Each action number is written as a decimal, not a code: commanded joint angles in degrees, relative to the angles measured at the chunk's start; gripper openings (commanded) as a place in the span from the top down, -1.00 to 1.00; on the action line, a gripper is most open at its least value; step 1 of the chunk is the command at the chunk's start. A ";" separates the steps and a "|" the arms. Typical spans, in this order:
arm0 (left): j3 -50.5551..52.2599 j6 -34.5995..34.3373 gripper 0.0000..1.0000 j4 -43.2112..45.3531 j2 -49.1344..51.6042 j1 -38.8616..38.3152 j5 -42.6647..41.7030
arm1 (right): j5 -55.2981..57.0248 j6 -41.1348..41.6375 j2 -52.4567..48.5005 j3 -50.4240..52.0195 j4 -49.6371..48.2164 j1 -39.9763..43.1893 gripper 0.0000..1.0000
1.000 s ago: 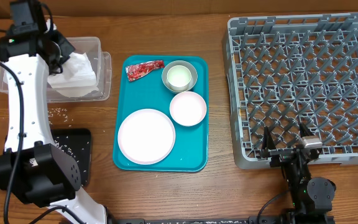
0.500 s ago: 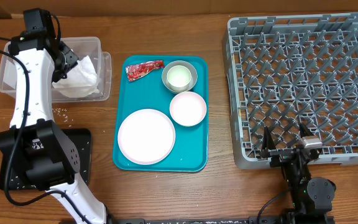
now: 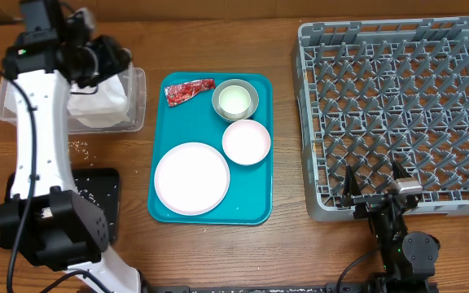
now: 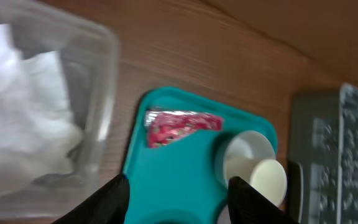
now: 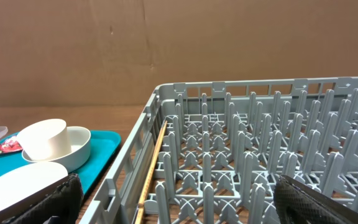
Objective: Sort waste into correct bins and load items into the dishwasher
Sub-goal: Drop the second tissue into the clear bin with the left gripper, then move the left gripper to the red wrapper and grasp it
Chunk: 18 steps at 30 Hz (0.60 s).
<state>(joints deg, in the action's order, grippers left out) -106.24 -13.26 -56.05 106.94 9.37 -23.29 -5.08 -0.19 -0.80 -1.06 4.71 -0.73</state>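
Jaws of the left gripper stood part open and empty over the clear tub, where the napkins lay. The right gripper gaped wide by the rack holding one wooden stick. Paper seemed binned, so the one red wrapper on the teal tray was likely next, needing a low pinch. Waiting were one plate, one white bowl, and one grey bowl holding one cup.

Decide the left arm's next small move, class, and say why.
Probably swing the left tool right, over the red wrapper on the teal tray, and lower onto it. The tool is open and empty over the tub, napkins lie in the tub, and the wrapper is unsorted waste close by.
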 commanded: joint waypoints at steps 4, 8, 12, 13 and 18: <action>-0.42 9.05 -0.05 1.95 4.76 -9.75 3.58 | 0.31 -0.07 0.63 0.59 -0.31 0.37 -1.00; -0.42 9.03 -0.03 4.57 8.59 -14.56 13.90 | 0.31 -0.07 0.63 0.59 -0.28 0.37 -1.00; -0.42 9.05 -0.03 8.70 12.07 -17.79 20.50 | 0.31 -0.07 0.63 0.59 -0.31 0.37 -1.00; -0.42 9.05 -0.04 9.92 12.92 -18.36 21.46 | 0.31 -0.07 0.63 0.59 -0.31 0.37 -1.00; -0.42 9.66 -0.13 14.78 17.64 -19.80 25.24 | 0.31 -0.07 0.63 0.59 -0.31 0.37 -1.00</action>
<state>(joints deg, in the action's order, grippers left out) -106.24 -5.34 -42.30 121.99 -10.13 -3.29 -5.10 -0.23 -0.80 -1.06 4.69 -0.73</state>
